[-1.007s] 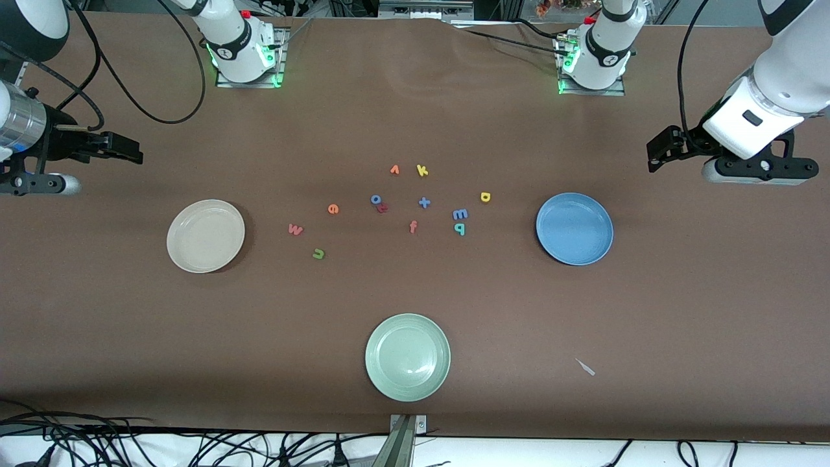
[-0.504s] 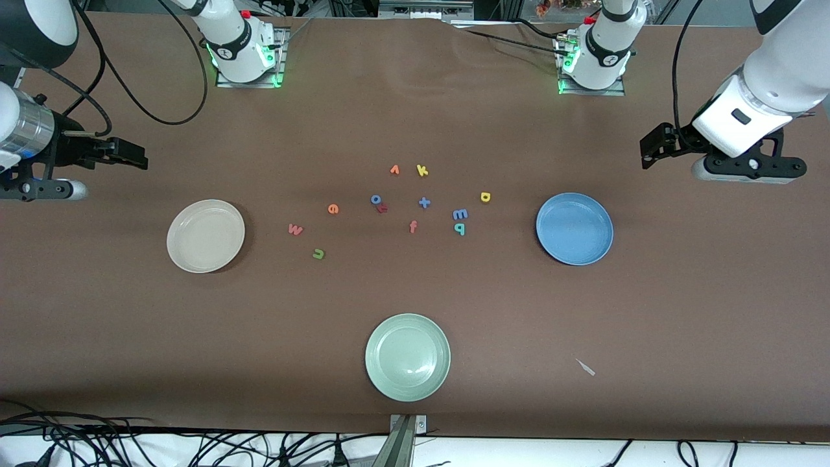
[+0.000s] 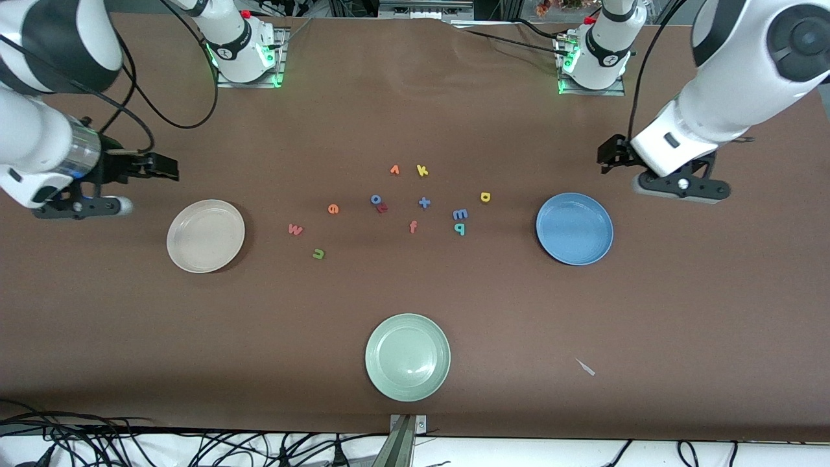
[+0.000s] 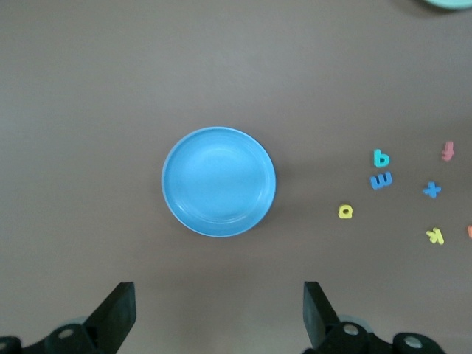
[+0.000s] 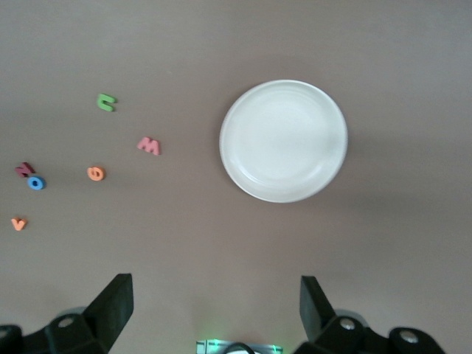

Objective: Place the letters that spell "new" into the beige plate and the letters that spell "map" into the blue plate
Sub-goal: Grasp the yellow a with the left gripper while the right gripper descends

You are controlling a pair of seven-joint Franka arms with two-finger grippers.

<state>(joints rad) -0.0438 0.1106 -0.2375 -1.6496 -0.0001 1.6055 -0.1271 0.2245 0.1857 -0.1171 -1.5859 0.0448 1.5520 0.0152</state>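
The beige plate [image 3: 205,235] lies toward the right arm's end, the blue plate [image 3: 574,228] toward the left arm's end; both hold nothing. Between them lie the red-pink "w" [image 3: 296,229], orange "e" [image 3: 333,209], green "n" [image 3: 318,253], blue "m" [image 3: 460,214], teal "p" [image 3: 460,228] and yellow "a" [image 3: 486,196]. My left gripper [image 3: 609,155] hangs open over bare table beside the blue plate [image 4: 219,181]. My right gripper [image 3: 159,167] hangs open over bare table beside the beige plate [image 5: 284,140]. Neither holds anything.
A pale green plate [image 3: 407,357] sits nearest the front camera. Other letters lie among the task's: blue "o" [image 3: 376,199], red "r" [image 3: 382,208], blue "t" [image 3: 424,203], pink "f" [image 3: 413,226], orange "v" [image 3: 394,170], yellow "k" [image 3: 422,170]. A small white scrap [image 3: 585,367] lies on the cloth.
Both arms have swung in from the table's ends toward the plates, grippers still open. The letters and plates have not moved.
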